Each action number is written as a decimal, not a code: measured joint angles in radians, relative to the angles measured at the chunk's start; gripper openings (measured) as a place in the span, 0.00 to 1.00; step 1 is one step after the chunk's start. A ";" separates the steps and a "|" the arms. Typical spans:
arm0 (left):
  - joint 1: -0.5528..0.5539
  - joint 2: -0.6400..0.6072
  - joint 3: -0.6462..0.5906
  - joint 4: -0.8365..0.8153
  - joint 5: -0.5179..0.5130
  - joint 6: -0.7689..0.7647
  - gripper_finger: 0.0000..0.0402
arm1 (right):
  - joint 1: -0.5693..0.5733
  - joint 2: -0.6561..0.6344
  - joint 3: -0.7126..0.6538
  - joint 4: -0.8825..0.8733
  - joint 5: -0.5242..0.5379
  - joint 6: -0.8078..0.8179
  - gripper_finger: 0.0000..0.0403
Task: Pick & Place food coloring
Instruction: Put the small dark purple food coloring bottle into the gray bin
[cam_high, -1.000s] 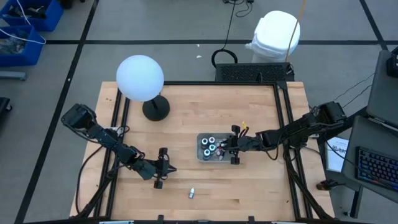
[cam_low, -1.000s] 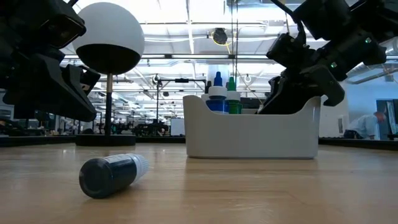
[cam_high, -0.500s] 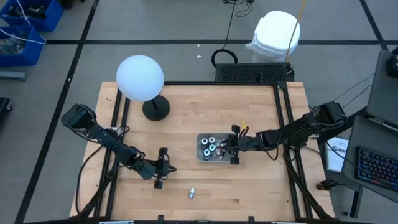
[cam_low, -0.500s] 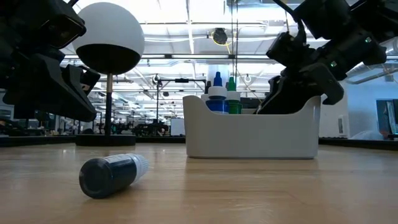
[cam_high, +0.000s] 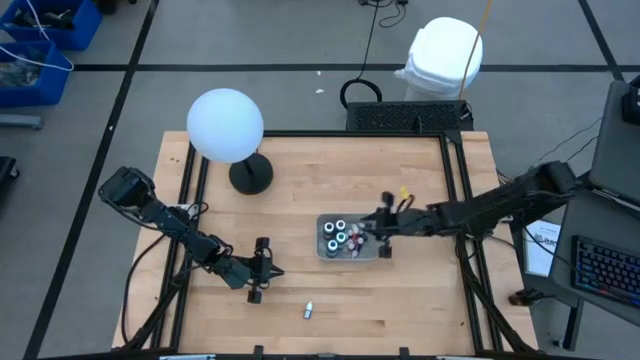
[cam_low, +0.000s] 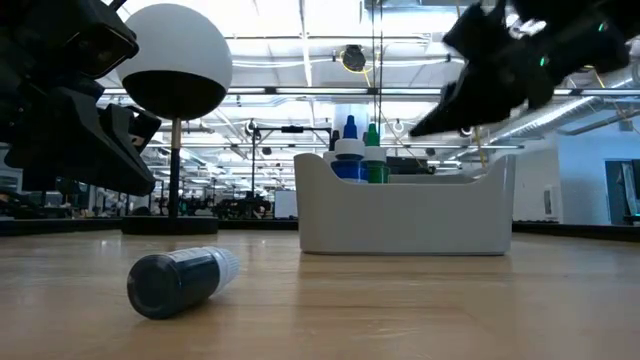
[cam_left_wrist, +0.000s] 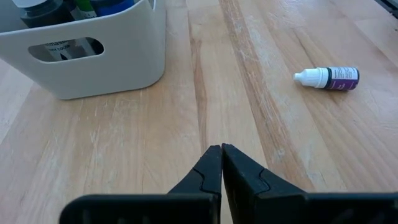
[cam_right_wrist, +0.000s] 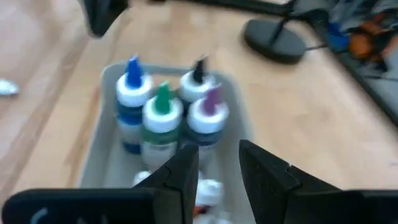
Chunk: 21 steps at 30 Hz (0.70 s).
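Four capped bottles (cam_right_wrist: 163, 115) stand in bin (cam_right_wrist: 106, 140); perhaps more beneath.

table (cam_left_wrist: 124, 143): light wood planks, visible grain, satin, a few scuffs
bin (cam_low: 400, 215): white plastic, smooth, matt
loose bottle (cam_left_wrist: 328, 77): plastic, white cap, purple glossy label
bottles in bin (cam_right_wrist: 163, 115): plastic, white collars, coloured tips
lamp globe (cam_high: 225, 125): white, matt, smooth
left gripper (cam_left_wrist: 221, 168): black, matt plastic look

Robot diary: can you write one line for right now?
right pincer: open, above bin | left pincer: shut, waiting | one bottle: lying on table
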 joint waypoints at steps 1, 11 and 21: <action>0.000 0.000 0.000 0.000 0.000 0.000 0.05 | 0.003 -0.056 0.000 -0.045 0.022 -0.002 0.26; 0.000 0.000 0.000 0.000 0.000 -0.014 0.05 | 0.036 -0.560 -0.074 -0.387 0.100 0.113 0.08; 0.005 0.000 0.000 0.005 -0.015 -0.025 0.05 | 0.040 -0.937 -0.314 -0.306 -0.076 0.106 0.00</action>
